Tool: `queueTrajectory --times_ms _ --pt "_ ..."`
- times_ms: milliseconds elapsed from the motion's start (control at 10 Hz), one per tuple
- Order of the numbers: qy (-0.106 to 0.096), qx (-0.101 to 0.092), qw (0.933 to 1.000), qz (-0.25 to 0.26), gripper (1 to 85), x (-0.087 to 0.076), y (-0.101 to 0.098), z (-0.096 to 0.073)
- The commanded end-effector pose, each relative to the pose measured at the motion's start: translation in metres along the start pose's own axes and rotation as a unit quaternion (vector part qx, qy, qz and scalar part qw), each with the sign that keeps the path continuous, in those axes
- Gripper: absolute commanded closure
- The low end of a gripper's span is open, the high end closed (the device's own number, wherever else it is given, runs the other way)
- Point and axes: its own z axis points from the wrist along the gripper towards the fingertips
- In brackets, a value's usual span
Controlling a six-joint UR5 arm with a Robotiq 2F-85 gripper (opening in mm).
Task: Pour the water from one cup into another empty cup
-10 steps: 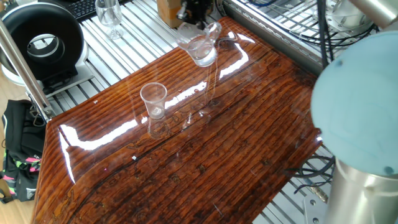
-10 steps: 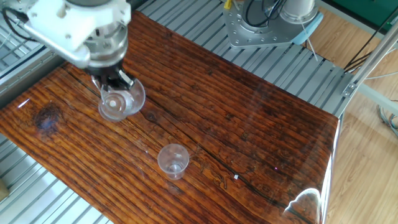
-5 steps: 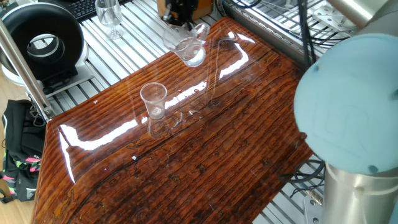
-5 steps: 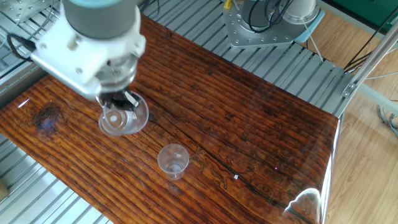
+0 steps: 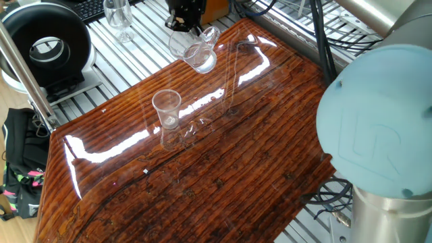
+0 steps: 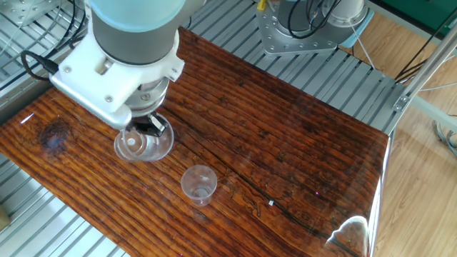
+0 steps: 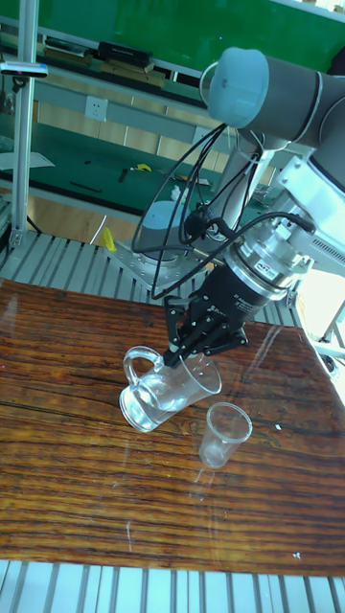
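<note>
My gripper (image 7: 184,352) grips the tilted glass mug (image 7: 165,390) by its rim | small cup (image 7: 223,433) upright nearby on table (image 7: 57,460)

The large handled clear glass mug (image 7: 165,390) hangs tilted above the wooden table (image 7: 67,460), gripped at its rim by the two-finger gripper (image 7: 188,356). In the tall view, the small tapered handleless clear cup (image 7: 223,434) stands upright just right of it, apart.
</note>
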Motion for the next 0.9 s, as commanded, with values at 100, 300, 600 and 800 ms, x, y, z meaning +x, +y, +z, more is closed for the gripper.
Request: queueTrajectory --times_ms 100,300,600,800 --pt "-0.019 -0.003 0.9989 -0.042 84.0 -0.010 0.004 -0.001" --pt "-0.022 0.016 0.9984 -0.049 84.0 -0.012 -0.006 -0.001" --pt "-0.014 0.025 0.9989 -0.036 84.0 -0.013 0.007 -0.012" --pt "-0.010 0.023 0.9994 -0.022 84.0 -0.016 0.031 -0.017"
